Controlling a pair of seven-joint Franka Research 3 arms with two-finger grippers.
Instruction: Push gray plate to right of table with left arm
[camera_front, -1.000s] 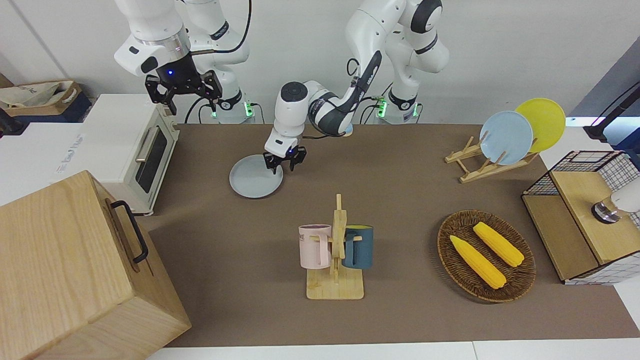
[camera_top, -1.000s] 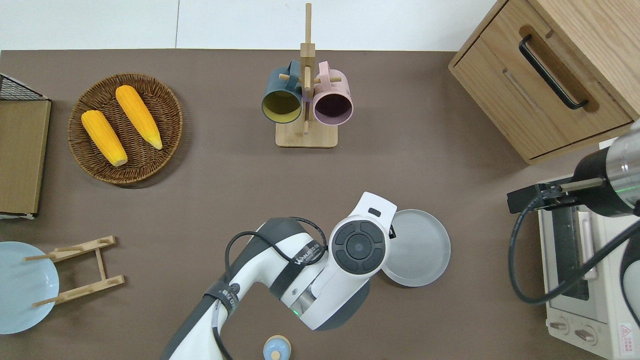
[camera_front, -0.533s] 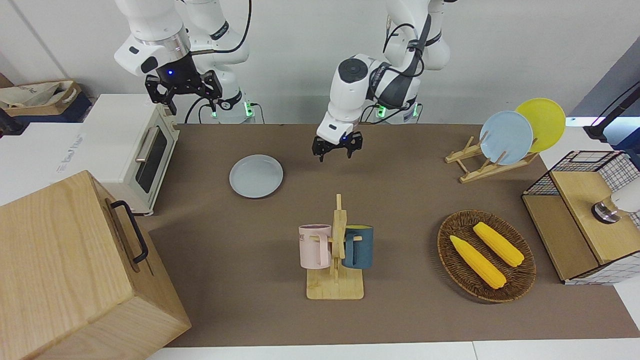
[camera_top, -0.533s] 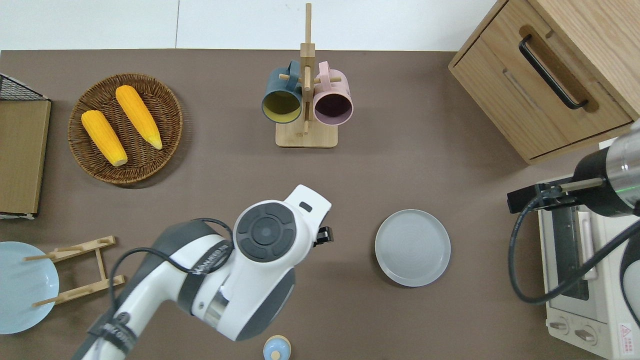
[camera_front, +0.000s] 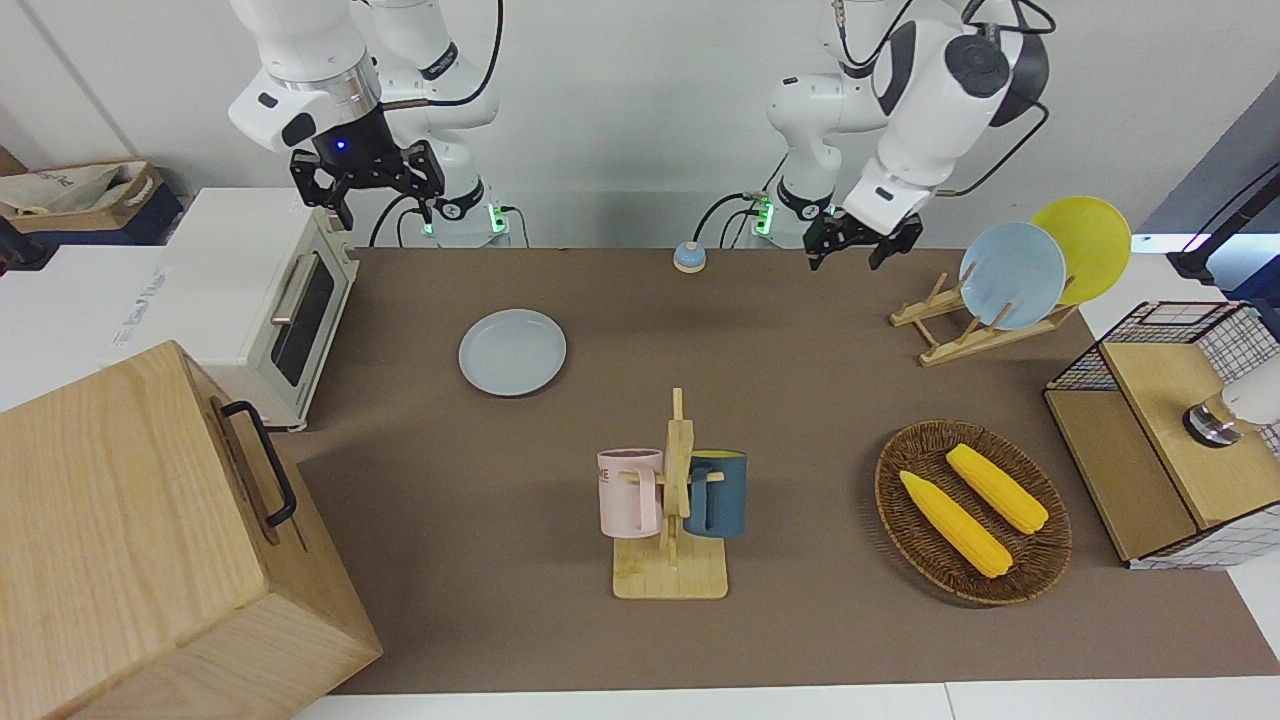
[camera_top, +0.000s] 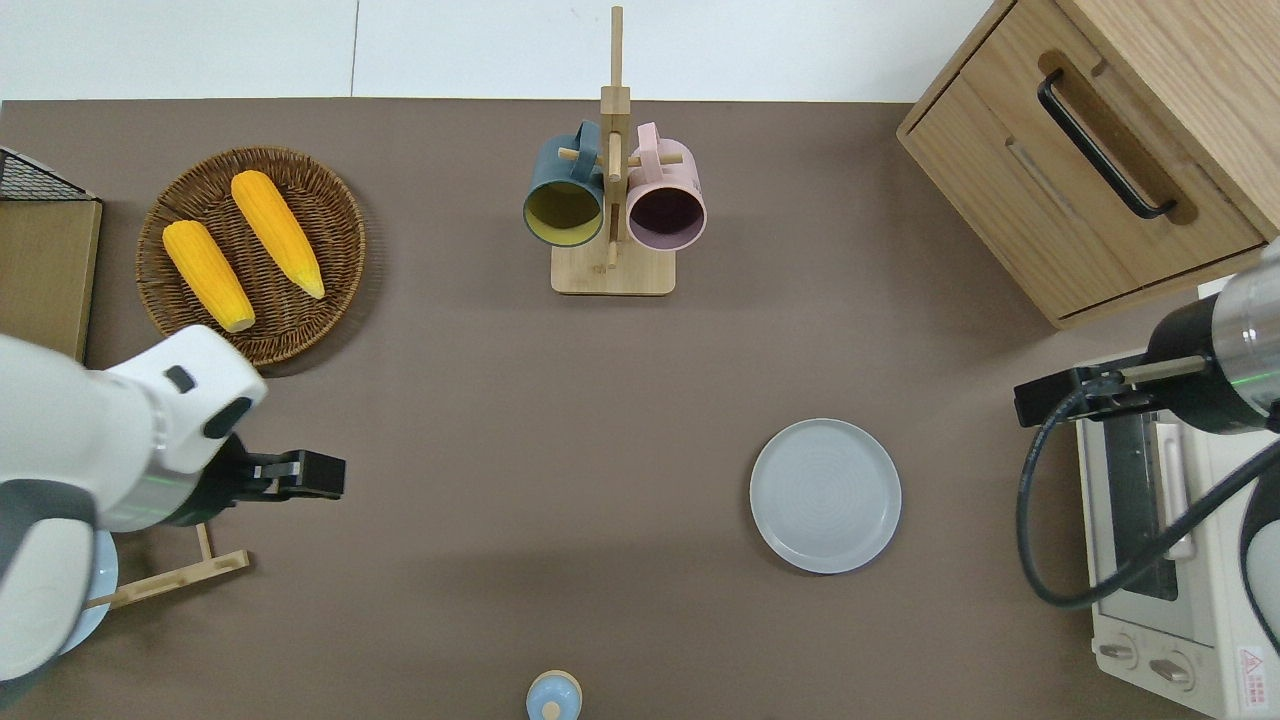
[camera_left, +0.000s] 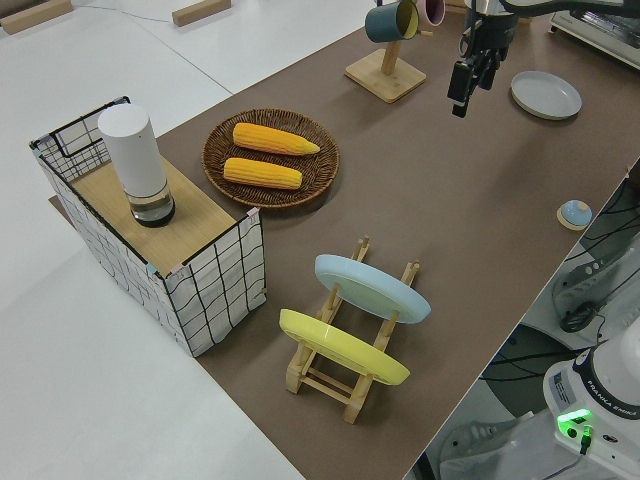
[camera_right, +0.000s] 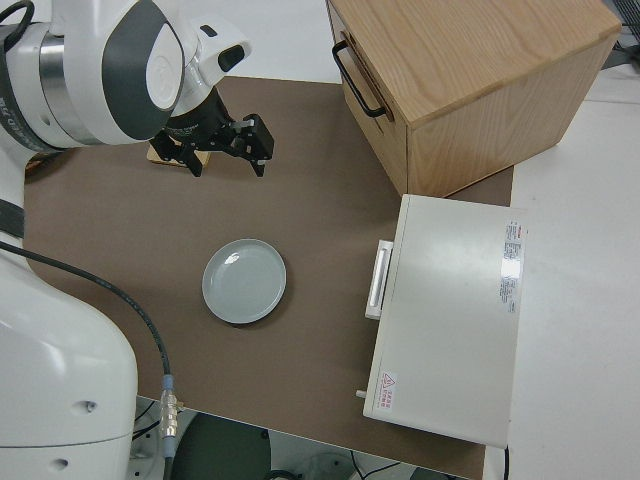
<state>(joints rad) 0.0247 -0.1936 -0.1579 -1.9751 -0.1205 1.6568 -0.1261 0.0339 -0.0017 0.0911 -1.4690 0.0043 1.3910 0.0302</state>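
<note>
The gray plate (camera_front: 512, 352) (camera_top: 825, 495) (camera_right: 244, 281) lies flat on the table's brown mat (camera_front: 800, 400), toward the right arm's end and beside the toaster oven. Nothing touches it. My left gripper (camera_front: 851, 240) (camera_top: 310, 475) (camera_left: 468, 78) hangs in the air, open and empty, over the mat at the left arm's end, next to the wooden plate rack and well away from the plate. The right arm is parked with its gripper (camera_front: 367, 185) (camera_right: 225, 140) open.
A mug rack (camera_front: 670, 500) with a pink and a blue mug stands mid-table, farther from the robots than the plate. A wicker basket (camera_front: 975, 510) holds two corn cobs. The plate rack (camera_front: 985, 310) carries a light-blue and a yellow plate. A wooden cabinet (camera_front: 150, 540) and toaster oven (camera_front: 270, 300) fill the right arm's end.
My left gripper left the gray plate's rim, rose, and swung across the table to the left arm's end. The plate stayed where it was. The right arm has not moved.
</note>
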